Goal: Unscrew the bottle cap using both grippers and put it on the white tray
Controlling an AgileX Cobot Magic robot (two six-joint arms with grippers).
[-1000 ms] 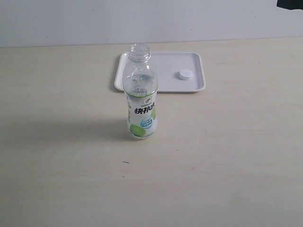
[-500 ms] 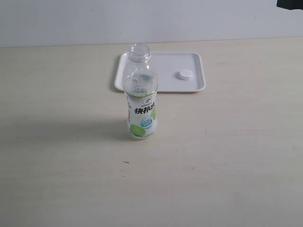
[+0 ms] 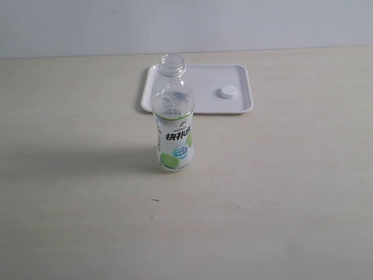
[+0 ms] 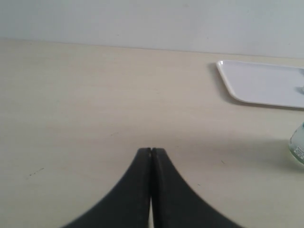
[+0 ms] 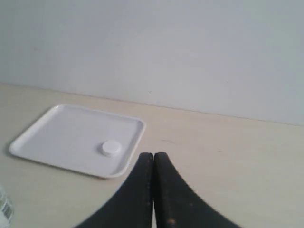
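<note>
The clear bottle [image 3: 173, 119] with the white-and-green lime label stands upright on the table, its neck uncapped. Behind it lies the white tray [image 3: 204, 105], and the small white bottle cap [image 3: 228, 91] rests on the tray's right part. Neither gripper shows in the exterior view. In the left wrist view my left gripper [image 4: 151, 150] is shut on nothing above bare table, with the tray [image 4: 256, 85] and an edge of the bottle [image 4: 298, 147] off to one side. My right gripper [image 5: 153, 154] is shut too and holds nothing, high above the table and well away from the tray [image 5: 61, 137] with the cap [image 5: 110, 148].
A pale wooden table [image 3: 280, 192] carries everything, and a plain light wall [image 3: 87, 23] runs along its far edge. A small dark fleck [image 3: 155, 200] marks the tabletop in front of the bottle.
A dark piece of the right arm that showed at the top right corner of the exterior view has gone out of sight. Bottle, tray and cap have not moved.
</note>
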